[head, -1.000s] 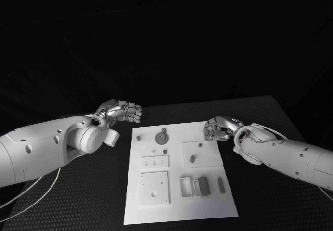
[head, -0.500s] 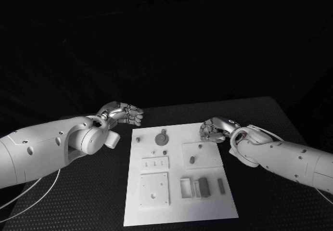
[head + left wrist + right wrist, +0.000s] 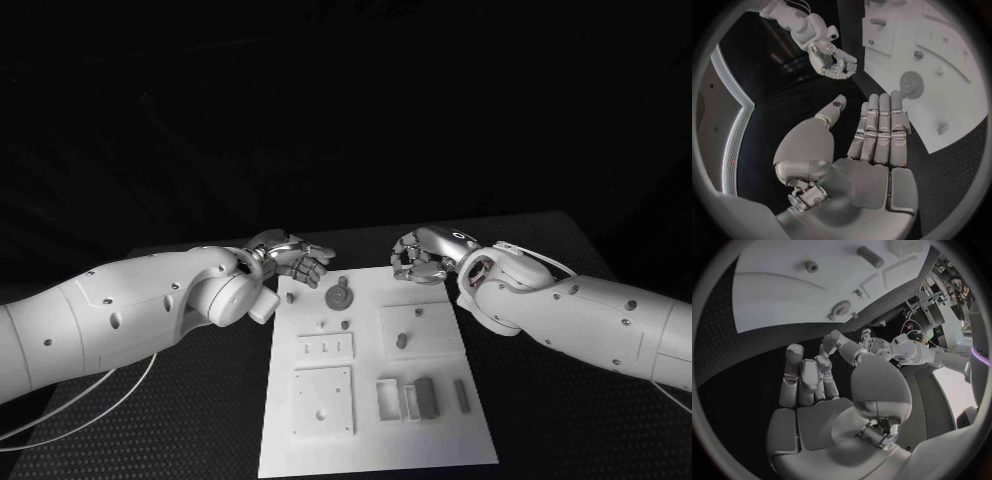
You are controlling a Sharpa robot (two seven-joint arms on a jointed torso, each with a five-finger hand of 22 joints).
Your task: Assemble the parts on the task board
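Both hands have moved in over the board's (image 3: 378,400) far edge since 1 s ago: the left hand (image 3: 293,259) is released and empty, the right hand (image 3: 421,256) curled on a small part. The other parts, like the disc (image 3: 339,295), lie untouched on the board mid-counter, and I judge a handover to the left hand is near.

Board (image 3: 368,440): white plate, flat, mid-table, long side running away from robot. Parts on it: round disc (image 3: 339,296) near far end, small pegs, grey block (image 3: 421,395) in tray near front.
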